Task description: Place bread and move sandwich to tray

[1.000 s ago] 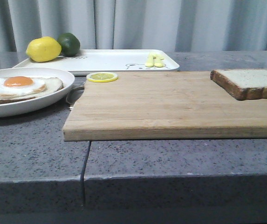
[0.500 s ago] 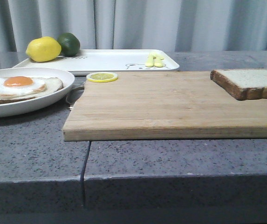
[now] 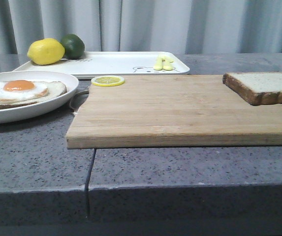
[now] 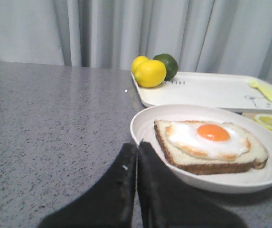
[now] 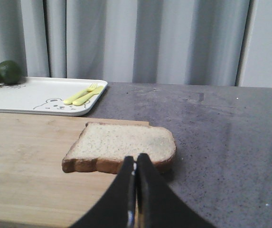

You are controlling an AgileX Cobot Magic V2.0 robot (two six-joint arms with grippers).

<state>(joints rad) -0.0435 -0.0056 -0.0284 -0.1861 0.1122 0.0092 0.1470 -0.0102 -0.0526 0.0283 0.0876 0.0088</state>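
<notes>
Both grippers are pressed closed and empty: the right gripper (image 5: 136,164) hangs just before the bread (image 5: 121,146) on the cutting board (image 3: 180,110), the left gripper (image 4: 136,151) beside the plate (image 4: 145,121) bearing the sandwich (image 4: 209,145). Behind lies the tray (image 3: 116,63).

The left gripper (image 4: 136,156) has its dark fingers pressed together, tips touching. The right gripper (image 5: 136,166) is likewise closed, holding nothing.
</notes>
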